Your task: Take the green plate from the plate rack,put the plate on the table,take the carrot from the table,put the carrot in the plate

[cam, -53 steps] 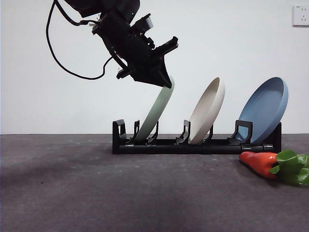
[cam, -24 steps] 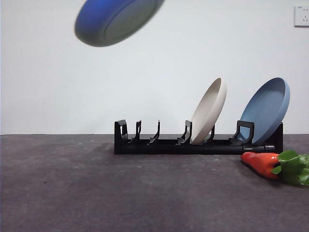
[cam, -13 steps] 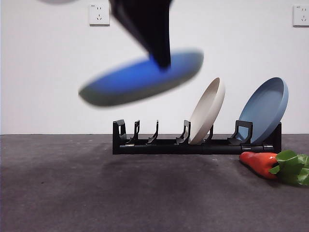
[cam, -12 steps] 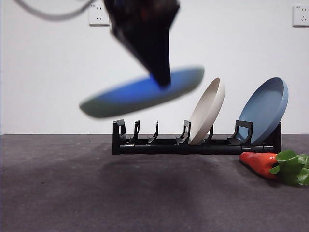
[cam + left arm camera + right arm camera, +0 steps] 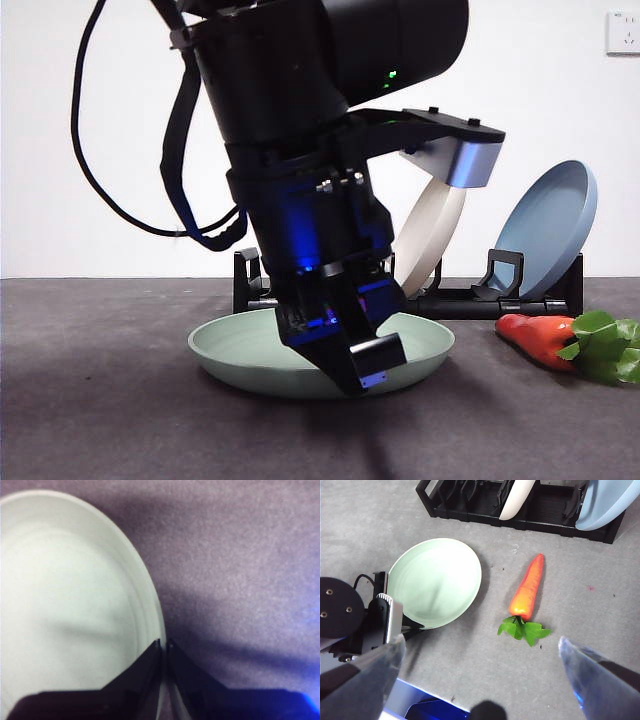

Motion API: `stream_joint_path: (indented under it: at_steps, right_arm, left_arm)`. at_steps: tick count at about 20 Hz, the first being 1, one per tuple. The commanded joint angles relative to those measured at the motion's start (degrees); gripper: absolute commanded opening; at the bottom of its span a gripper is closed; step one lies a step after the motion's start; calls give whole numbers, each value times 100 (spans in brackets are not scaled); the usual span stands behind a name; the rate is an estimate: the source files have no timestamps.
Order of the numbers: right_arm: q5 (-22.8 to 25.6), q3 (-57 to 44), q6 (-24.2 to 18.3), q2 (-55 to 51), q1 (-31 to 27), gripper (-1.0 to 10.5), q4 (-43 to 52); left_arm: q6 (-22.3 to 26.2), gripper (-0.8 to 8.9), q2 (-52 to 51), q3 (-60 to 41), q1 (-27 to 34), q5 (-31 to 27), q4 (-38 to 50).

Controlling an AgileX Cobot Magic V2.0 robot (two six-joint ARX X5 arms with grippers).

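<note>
Left gripper (image 5: 163, 652): we pinch the green plate (image 5: 240, 350) by its rim, lowering it flat onto the table (image 5: 100, 420).
Right gripper (image 5: 480, 680): spread wide, waiting above the carrot (image 5: 527, 587).

Long black plate rack (image 5: 470, 297): left half hidden behind the dark arm. Leaning beige plate (image 5: 432, 240): upper rim hidden likewise. Glossy orange carrot's (image 5: 541, 337) green leaves: cut by picture edge. Pale sage-green round plate (image 5: 65, 610): blurred, cropped in left wrist view.

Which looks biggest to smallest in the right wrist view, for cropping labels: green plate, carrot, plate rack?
1. plate rack, cut off by the picture's edge
2. green plate
3. carrot

The rack lies farther from the camera, so its lead is safe.
</note>
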Motion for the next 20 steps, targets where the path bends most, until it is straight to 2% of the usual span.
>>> stream_joint_path:
  at_steps: [1, 4, 6, 9, 11, 15, 17, 20]
  right_arm:
    - [-4, 17, 37, 33, 13, 685, 31]
    - [-2, 17, 37, 81, 13, 685, 20]
    - [0, 17, 37, 155, 13, 685, 17]
    - [2, 17, 37, 310, 13, 685, 24]
    - [4, 17, 37, 533, 13, 685, 68]
    - [9, 17, 39, 1303, 13, 685, 348]
    - [20, 17, 44, 1812, 13, 683, 601]
    - [39, 17, 87, 2717, 33, 652, 1056]
  left_arm:
    - [-4, 16, 107, -37, -26, 175, -9]
    - [-223, 282, 105, -11, -31, 212, -50]
    - [-435, 356, 61, -4, -33, 214, -26]
    - [-675, 356, -243, 11, -33, 216, -72]
    - [-1005, 356, -660, 107, -37, 223, -273]
    - [-1794, 355, -1932, 529, -48, 293, -765]
    - [-2151, 355, -2632, 774, -48, 507, -874]
    - [-2308, 355, -3560, 1027, -46, 686, -931]
